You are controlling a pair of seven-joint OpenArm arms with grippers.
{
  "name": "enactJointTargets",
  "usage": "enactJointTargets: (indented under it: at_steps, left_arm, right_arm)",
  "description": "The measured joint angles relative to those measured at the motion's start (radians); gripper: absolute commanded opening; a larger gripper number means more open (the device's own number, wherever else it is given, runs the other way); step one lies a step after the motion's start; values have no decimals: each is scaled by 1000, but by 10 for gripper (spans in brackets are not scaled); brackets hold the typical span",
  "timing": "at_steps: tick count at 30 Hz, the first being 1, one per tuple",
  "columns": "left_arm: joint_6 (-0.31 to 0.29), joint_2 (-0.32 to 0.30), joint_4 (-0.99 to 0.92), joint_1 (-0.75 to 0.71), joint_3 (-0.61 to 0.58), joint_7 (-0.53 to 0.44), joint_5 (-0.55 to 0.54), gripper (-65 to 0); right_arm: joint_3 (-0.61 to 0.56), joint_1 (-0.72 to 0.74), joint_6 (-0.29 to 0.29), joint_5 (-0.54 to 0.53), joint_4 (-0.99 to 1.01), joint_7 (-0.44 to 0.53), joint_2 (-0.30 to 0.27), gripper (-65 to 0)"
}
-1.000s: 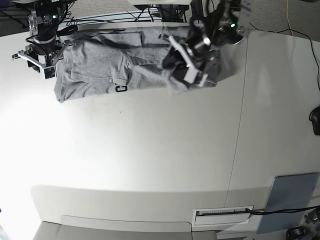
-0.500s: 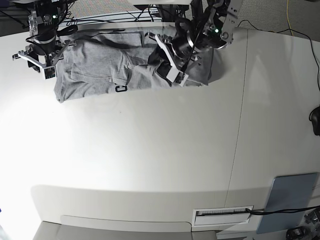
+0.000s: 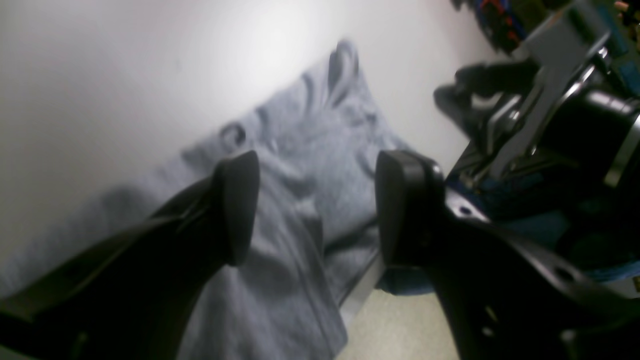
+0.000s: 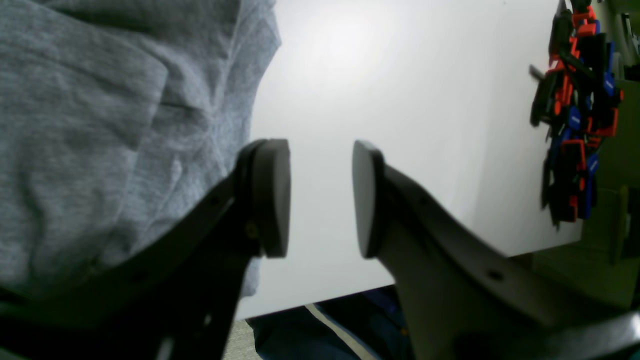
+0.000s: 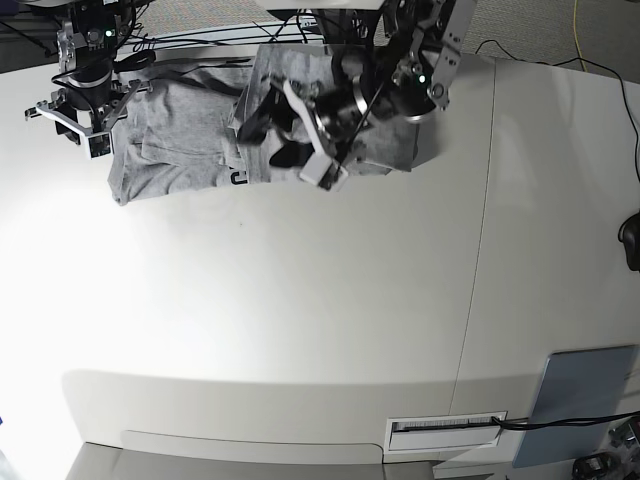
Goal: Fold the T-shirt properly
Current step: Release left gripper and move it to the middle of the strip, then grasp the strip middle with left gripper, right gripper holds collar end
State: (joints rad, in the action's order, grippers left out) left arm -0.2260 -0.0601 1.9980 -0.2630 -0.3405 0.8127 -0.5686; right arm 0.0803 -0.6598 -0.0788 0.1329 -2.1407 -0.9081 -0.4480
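Left gripper (image 3: 315, 205) wide, holding nothing, over shirt (image 5: 180, 140) at right | right gripper (image 4: 320, 197) part open, empty, at shirt's left edge | risk: I see loose folds; fingers may drag them askew.

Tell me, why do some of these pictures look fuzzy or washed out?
Left wrist view: the T-shirt and the left gripper are smeared, as if by motion. Right wrist view: a bright glare whitens the table. Base view: the table edges curve like a fisheye, with a bright patch at left.
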Motion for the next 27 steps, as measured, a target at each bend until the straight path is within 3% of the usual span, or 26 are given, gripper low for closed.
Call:
enactJointTargets:
  at_steps: [2,7,10,16,20,24,27]
  left_arm:
    - [-1,0,0,6,0,10,15,-274]
    - [-4,-19,0,9,-1,25,172,-274]
    - [-2,-84,0,8,-5,28,242,-274]
    - [79,-226,0,2,-4,23,253,-274]
    - [132,-287,-49,-20,-5,-52,299,-274]
    - [123,-306,-184,-32,-5,-182,308,-274]
    - [101,-303,-254,-12,-5,-270,350,-274]
  right_arm:
    - [0,0,0,0,0,0,0,-438]
    - [0,0,0,0,0,0,0,-438]
    - [0,0,0,0,0,0,0,-438]
    - [0,0,0,0,0,0,0,-438]
    - [0,0,0,0,0,-1,0,-438]
    - [0,0,-2,108,0,0,0,-438]
    - [0,-1,-29,110,0,0,0,-438]
